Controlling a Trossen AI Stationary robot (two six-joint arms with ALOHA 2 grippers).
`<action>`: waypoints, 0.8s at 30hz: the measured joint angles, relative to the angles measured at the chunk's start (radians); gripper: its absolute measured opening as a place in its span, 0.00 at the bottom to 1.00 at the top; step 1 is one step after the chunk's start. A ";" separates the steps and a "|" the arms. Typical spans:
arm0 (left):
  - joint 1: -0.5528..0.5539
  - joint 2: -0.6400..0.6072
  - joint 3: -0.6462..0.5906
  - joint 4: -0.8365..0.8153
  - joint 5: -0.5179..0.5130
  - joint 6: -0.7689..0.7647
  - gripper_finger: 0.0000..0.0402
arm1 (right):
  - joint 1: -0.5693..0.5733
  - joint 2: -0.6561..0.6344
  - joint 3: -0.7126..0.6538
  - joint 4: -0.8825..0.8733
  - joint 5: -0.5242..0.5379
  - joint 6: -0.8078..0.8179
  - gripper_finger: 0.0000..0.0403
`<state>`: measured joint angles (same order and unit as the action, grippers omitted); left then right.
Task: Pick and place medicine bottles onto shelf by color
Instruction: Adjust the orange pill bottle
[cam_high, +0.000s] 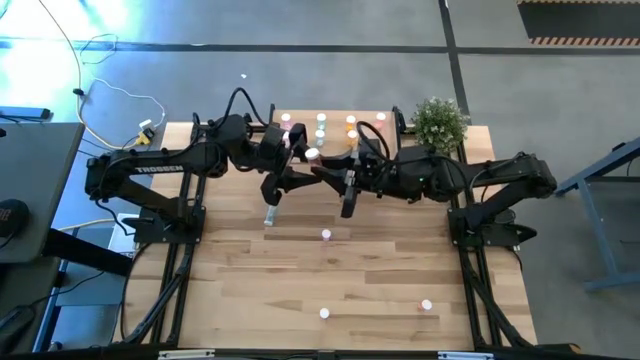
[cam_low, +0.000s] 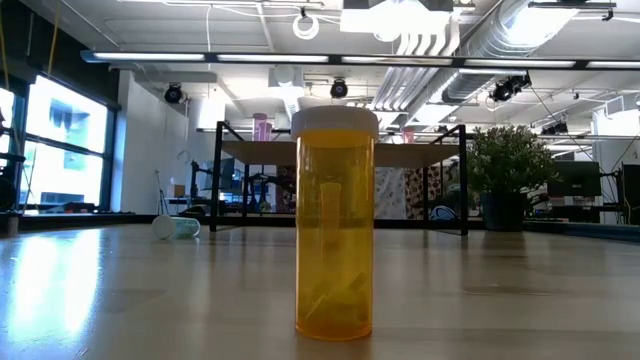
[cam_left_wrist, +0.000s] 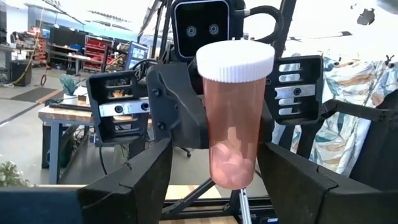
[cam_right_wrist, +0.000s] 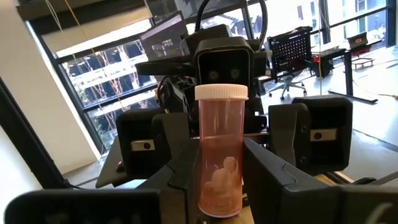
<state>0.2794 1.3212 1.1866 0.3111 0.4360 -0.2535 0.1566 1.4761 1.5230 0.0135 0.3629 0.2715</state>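
Low view alone: orange bottle (cam_low: 335, 222), wrist views: right jaws clamping pink bottle (cam_right_wrist: 221, 151), left jaws apart.

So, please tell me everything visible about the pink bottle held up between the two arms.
The pink bottle is a translucent plastic cylinder, white ribbed cap on, upright, pale pills at its bottom. The right gripper clamps its lower body with shut jaws; the left gripper flanks it, jaws open.

Upright pink bottle (cam_left_wrist: 234, 118), white-capped, midair
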 joint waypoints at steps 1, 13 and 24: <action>0.001 0.000 0.000 0.000 -0.001 -0.005 0.56 | 0.000 0.000 0.000 0.001 0.000 -0.001 0.22; 0.001 0.000 0.000 -0.002 0.002 -0.040 0.47 | 0.000 0.000 0.001 -0.018 -0.005 -0.021 0.22; 0.001 0.001 0.000 -0.008 0.001 -0.044 0.30 | 0.000 -0.001 0.002 -0.055 -0.005 -0.071 0.22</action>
<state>0.2806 1.3220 1.1862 0.3031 0.4366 -0.2974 0.1566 1.4754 1.5249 -0.0419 0.3580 0.2001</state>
